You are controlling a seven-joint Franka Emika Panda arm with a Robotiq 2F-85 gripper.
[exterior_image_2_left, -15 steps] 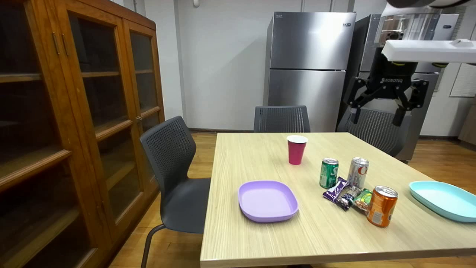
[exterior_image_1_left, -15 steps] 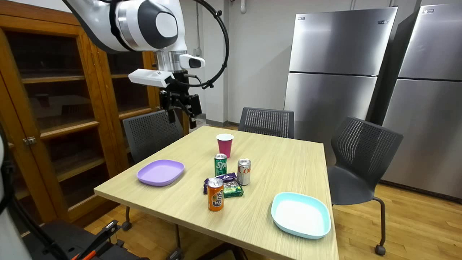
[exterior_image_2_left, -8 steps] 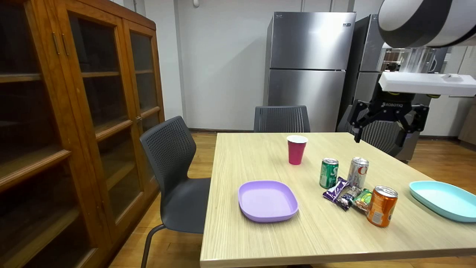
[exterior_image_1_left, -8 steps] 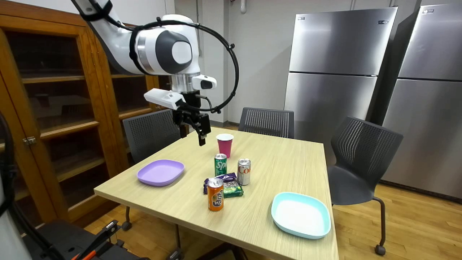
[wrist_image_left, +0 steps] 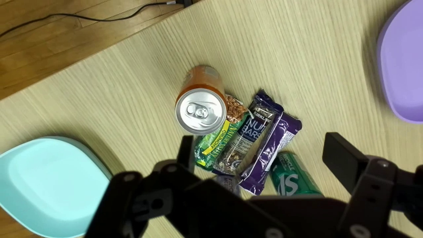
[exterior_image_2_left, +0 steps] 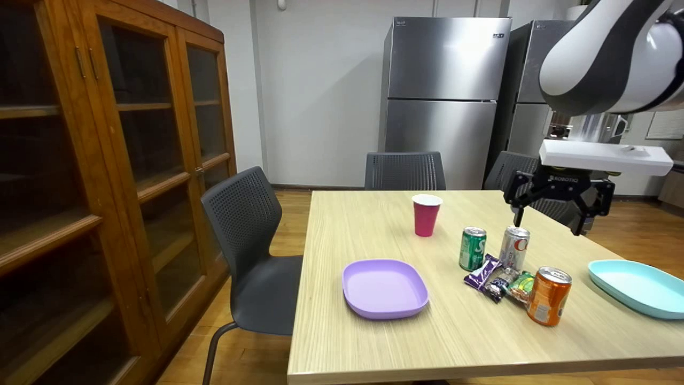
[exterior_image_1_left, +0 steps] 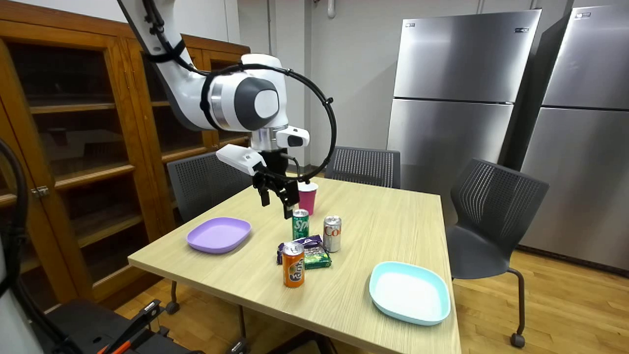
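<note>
My gripper (exterior_image_1_left: 276,208) hangs over the table with its jaws wide apart and nothing held. In the wrist view its fingers (wrist_image_left: 343,158) frame three snack bars lying below: a green bar (wrist_image_left: 216,145), a nut bar (wrist_image_left: 248,135) and a purple bar (wrist_image_left: 269,155). An orange can (wrist_image_left: 201,110) stands against the green bar. A green can (exterior_image_2_left: 473,248) and a silver can (exterior_image_2_left: 514,248) stand upright beside the wrappers. From the wrist, the silver can is mostly hidden behind the gripper. No finger touches any of these things.
A purple plate (exterior_image_2_left: 385,289) and a light blue plate (exterior_image_1_left: 410,293) lie on either side of the group. Farther back stands a pink cup (exterior_image_2_left: 426,216). Chairs (exterior_image_1_left: 363,167) surround the table (exterior_image_2_left: 347,347), with a wooden cabinet (exterior_image_2_left: 160,176) and steel refrigerators (exterior_image_2_left: 443,107) beyond.
The arm has come down steadily, bringing the gripper lower and closer to the cans and bars. Its fingers have stayed apart. Nothing on the table has moved.
</note>
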